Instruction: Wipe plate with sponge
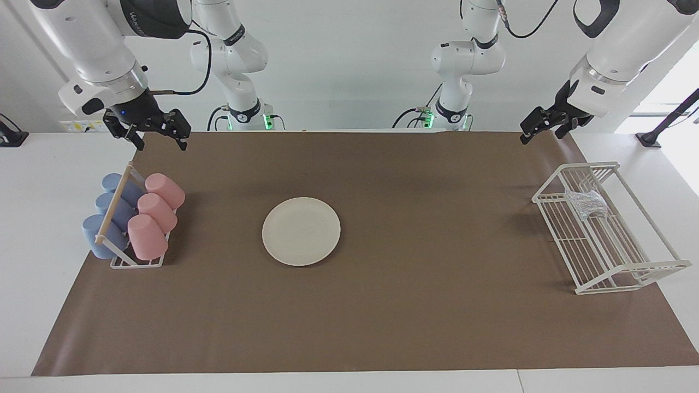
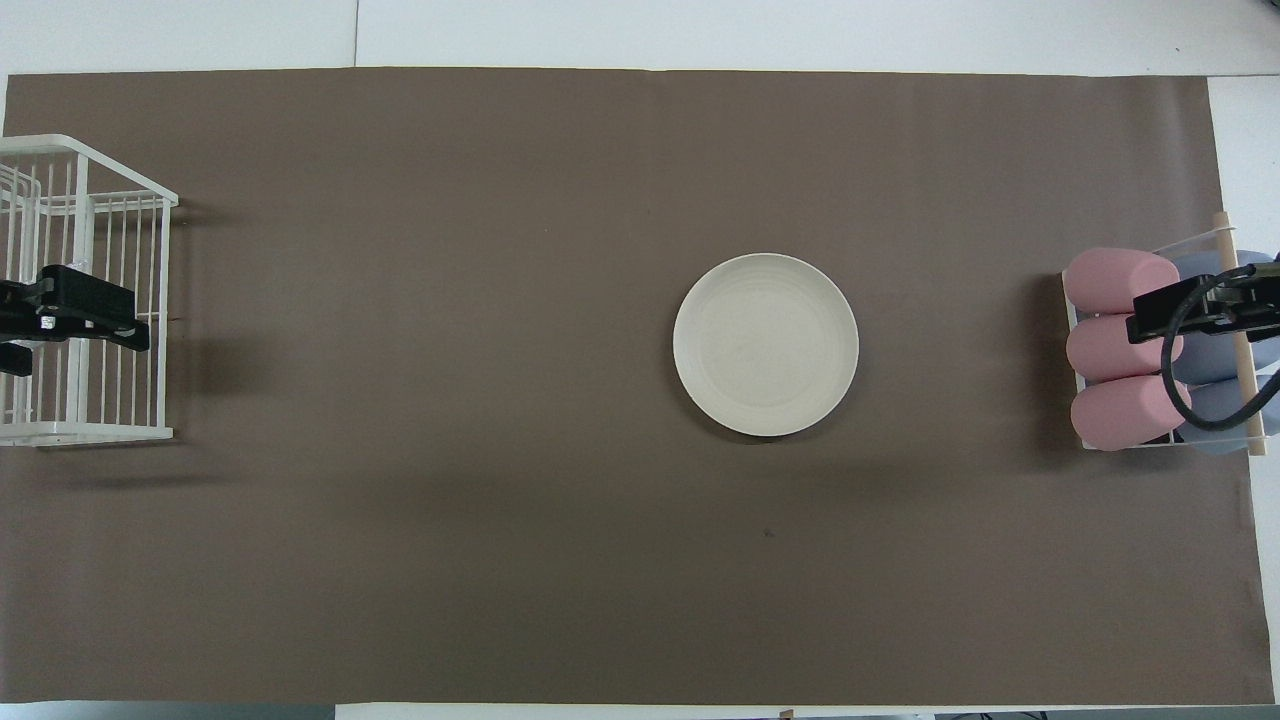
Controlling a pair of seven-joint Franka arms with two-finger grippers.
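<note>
Brown matting (image 1: 382, 305) covers the table. Facing view: one plate (image 1: 301, 231) lies flat between both released, empty claws. Left gripper (image 1: 540, 130) hangs above the wire rack (image 1: 600, 256) holding one sponge (image 1: 587, 203), long axis across the rack. Right gripper (image 1: 158, 136) hangs above six cups (image 1: 147, 237).

Overhead view: left gripper (image 2: 100, 320) covers the wire rack (image 2: 90, 432); the plate (image 2: 765, 344) is unobstructed.

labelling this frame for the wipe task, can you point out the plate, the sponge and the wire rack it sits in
plate (image 1: 301, 231): facing view, middle of its flat cream face.
sponge (image 1: 586, 203): facing view, middle of the silvery mesh pad.
wire rack (image 1: 633, 270): facing view, white rim bar at the end farther from the robots.
</note>
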